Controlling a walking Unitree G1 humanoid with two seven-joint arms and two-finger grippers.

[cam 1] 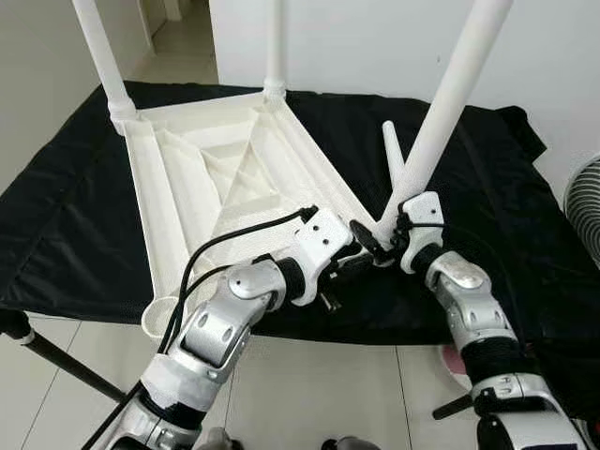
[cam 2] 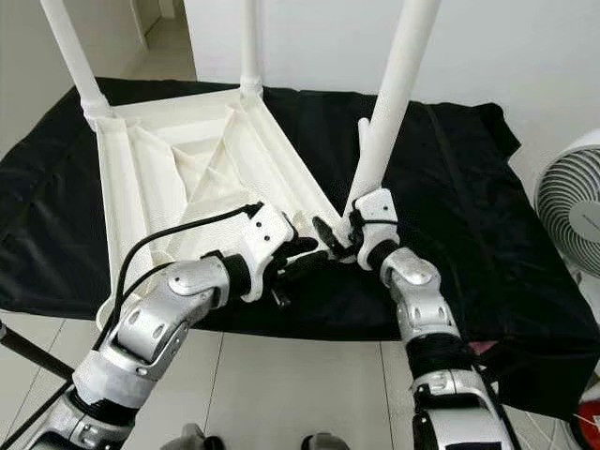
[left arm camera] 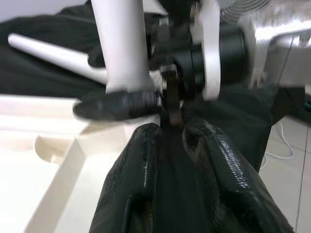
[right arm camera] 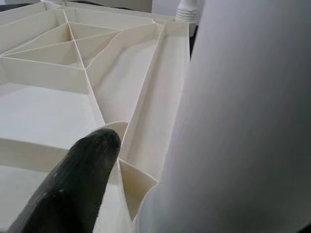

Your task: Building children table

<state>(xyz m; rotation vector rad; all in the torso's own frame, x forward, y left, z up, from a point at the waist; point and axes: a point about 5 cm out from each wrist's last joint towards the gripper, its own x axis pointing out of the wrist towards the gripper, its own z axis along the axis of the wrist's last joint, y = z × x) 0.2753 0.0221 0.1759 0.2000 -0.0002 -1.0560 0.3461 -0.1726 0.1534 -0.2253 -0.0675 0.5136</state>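
2 silver arms reached up from the bottom of the head view and met at the lower centre of the frame, at the near right corner of the inverted white table top (cam 1: 187, 187). That ribbed top lay underside up on a black cloth (cam 1: 75, 234) covering the work surface, filling the upper left and centre. 2 legs (cam 1: 98, 52) stood upright in its far corners at the top left and top centre. A 3rd leg (cam 1: 448, 103) leaned from the near right corner toward the upper right. A 4th leg (cam 1: 393, 155) lay loose on the cloth just behind it.

Left arm: elbow bent at lower left, forearm angled up and right, left gripper (cam 1: 361, 251) at the corner socket; its black fingers (left arm camera: 146, 165) lay close together in the wrist view, and whether they clasped anything could not be told.

Right arm: forearm rising from the lower right, wrist turned inward, right gripper (cam 1: 394, 246) clamped on the base of the leaning leg, 1 fingertip (right arm camera: 90, 160) beside the white shaft.

A fan (cam 2: 572, 202) stood at the right edge.
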